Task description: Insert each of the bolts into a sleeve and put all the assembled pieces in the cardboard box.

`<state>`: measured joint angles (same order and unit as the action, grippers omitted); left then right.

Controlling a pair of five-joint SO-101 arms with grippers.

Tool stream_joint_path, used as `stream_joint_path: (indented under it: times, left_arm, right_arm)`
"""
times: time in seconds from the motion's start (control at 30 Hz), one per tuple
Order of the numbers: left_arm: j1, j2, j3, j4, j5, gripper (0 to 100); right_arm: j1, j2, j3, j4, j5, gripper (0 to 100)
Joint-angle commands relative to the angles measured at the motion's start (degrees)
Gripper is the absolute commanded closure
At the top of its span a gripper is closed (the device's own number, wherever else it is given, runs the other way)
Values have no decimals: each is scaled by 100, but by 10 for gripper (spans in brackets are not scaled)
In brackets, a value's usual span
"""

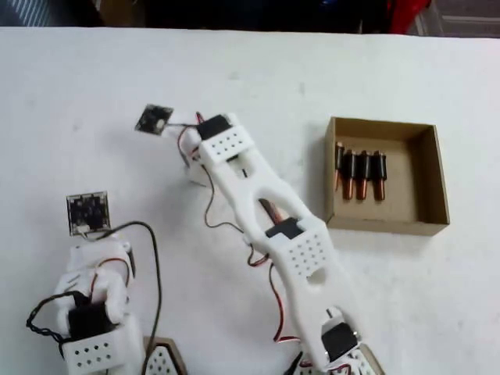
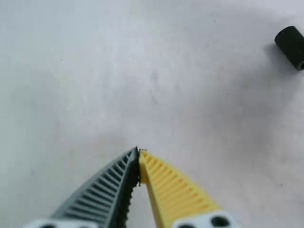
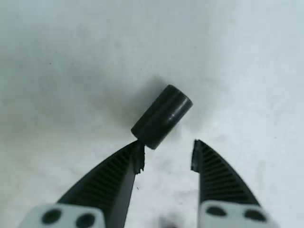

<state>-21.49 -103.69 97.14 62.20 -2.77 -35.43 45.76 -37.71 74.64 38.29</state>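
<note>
A black sleeve (image 3: 161, 116) lies on its side on the white table, just beyond my right gripper (image 3: 168, 154). That gripper is open, and one of its fingertips (image 3: 137, 152) touches the sleeve's near end. My left gripper (image 2: 138, 156) is shut with nothing in it, its grey and yellow fingers meeting just above bare table; the black sleeve (image 2: 290, 41) lies farther off. The cardboard box (image 1: 387, 226) at the right holds several assembled pieces (image 1: 359, 173) side by side. In the high view the right arm (image 1: 266, 203) stretches to the table's middle left.
The left arm (image 1: 92, 312) sits folded at the front left corner. Loose red and black wires (image 1: 211, 223) run along the right arm. Open white table surrounds the box and lies at the back.
</note>
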Motion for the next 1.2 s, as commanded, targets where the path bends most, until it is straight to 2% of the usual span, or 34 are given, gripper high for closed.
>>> stream_joint_path:
  times: [0.0, 0.33, 0.63, 0.83, 1.03, 1.17]
  left_arm:
    - [-40, -48, -18, 26, -62, 977]
    - [-40, -48, -18, 26, -62, 977]
    - [-40, -48, -18, 26, -62, 977]
    - [-40, -48, -18, 35, -62, 977]
    - [-40, -48, -18, 35, -62, 977]
    - [-40, -48, -18, 35, -62, 977]
  right_arm:
    - [-66, -101, -501, 268, -149, 781]
    - [-426, -48, -1037, 488, -211, 778]
    - [-365, -48, -1029, 4, -1231, 779]
    - [-365, 163, -1029, -92, -1530, 779]
    - [-365, 523, -1099, -119, -1521, 781]
    - [-312, 576, -1275, -110, -1521, 867]
